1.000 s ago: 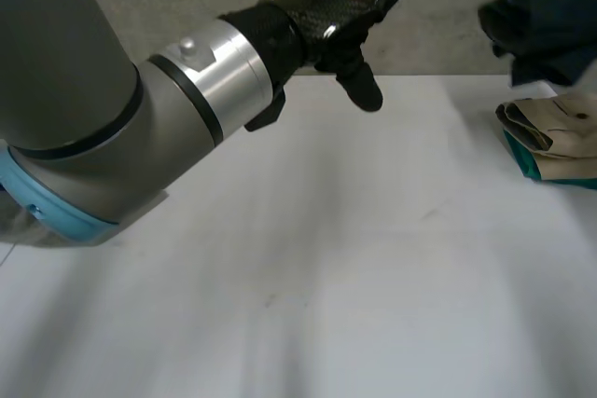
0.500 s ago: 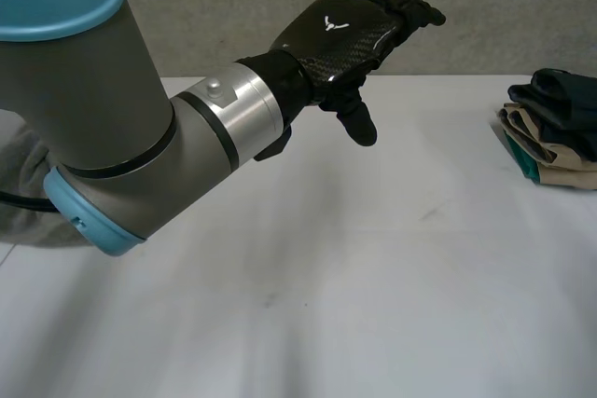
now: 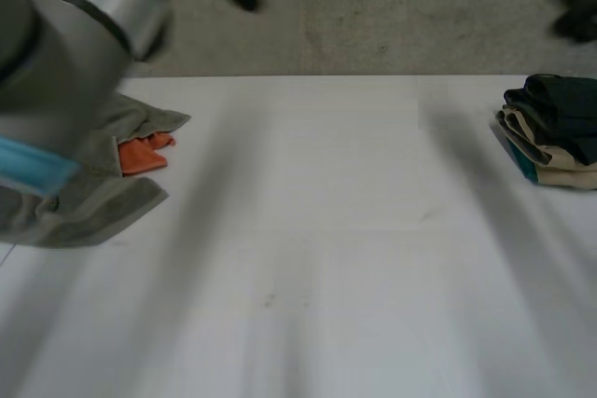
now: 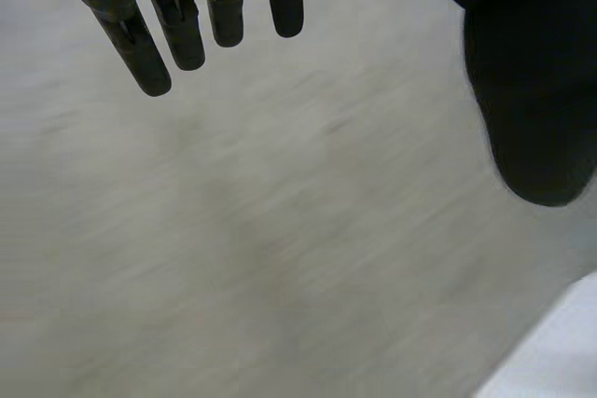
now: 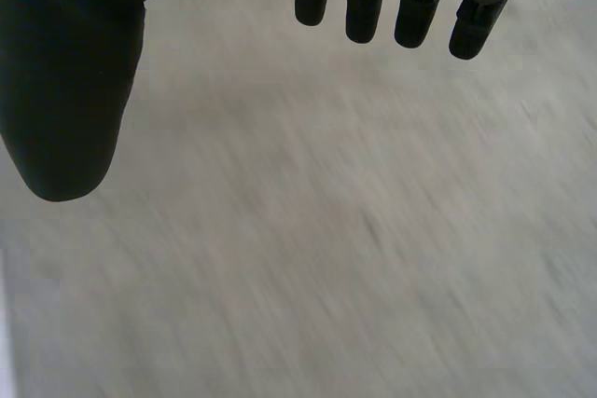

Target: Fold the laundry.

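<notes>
Both my hands are empty. My left hand (image 4: 532,90) is released, its fingers (image 4: 177,25) straight and spread away from the thumb with nothing between them. My right hand (image 5: 75,72) is the same, its fingers (image 5: 410,6) straight and holding nothing. In the head view both hang high, beyond the far edge of the tabletop (image 3: 317,230), one toward each far corner, and neither touches any cloth.

The laundry left to fold lies at the left edge of the tabletop. It is a rumpled grey-green cloth (image 3: 140,198) with an orange piece (image 3: 142,154) tucked into it, touching it and partly under its folds. My left arm (image 3: 56,72) crosses in front of the heap, so I cannot tell how far it runs toward the left edge. The part I can see stretches from the far side toward the near side along that edge.

At the right edge sits a folded stack (image 3: 550,132), a dark garment on top of beige and teal ones. I judge that work done.

What matters for the coming move is that the heap lies on my left side, below and nearer to me than my left hand, and well apart from my right hand, with the whole bare middle of the tabletop between them. I think the left hand should come down on the heap, with the middle as the place to spread a garment out.
</notes>
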